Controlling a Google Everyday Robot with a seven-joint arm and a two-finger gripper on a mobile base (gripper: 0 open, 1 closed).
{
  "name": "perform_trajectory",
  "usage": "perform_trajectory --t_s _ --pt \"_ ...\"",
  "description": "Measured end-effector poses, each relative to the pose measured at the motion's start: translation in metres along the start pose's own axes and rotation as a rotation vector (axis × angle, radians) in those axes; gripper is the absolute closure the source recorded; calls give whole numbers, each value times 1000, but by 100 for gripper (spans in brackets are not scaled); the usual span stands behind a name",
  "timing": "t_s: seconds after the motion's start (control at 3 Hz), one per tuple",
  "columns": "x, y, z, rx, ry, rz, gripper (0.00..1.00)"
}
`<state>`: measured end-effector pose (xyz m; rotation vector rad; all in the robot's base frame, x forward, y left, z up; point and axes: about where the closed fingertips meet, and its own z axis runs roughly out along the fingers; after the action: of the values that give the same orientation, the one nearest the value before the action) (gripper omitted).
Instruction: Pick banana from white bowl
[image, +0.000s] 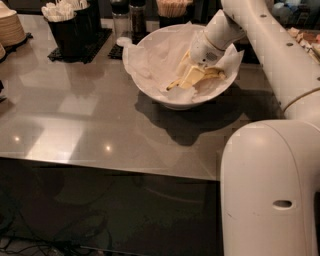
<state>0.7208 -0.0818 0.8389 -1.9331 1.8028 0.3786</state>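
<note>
The white bowl (150, 75) stands on the grey table, lined with crumpled white paper. The banana (173, 85) lies inside it toward the right, dull yellow with dark streaks; its thin end points left, and its other end (217, 75) shows to the right of the fingers. My gripper (191, 76) reaches down into the bowl from the upper right. Its cream fingers are closing across the middle of the banana, hiding that part. The banana still rests low on the paper.
A black caddy (70, 27) with white packets stands at the back left, with shakers (131, 20) and a holder of wooden sticks (175, 9) behind the bowl. Tan plates (10, 27) are stacked at the far left. My white base (270, 190) fills the lower right.
</note>
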Motion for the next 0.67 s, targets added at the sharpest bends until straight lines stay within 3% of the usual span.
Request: perform_trajectory --t_s 0.67 --pt "0 0 0 0 -4 -1 97"
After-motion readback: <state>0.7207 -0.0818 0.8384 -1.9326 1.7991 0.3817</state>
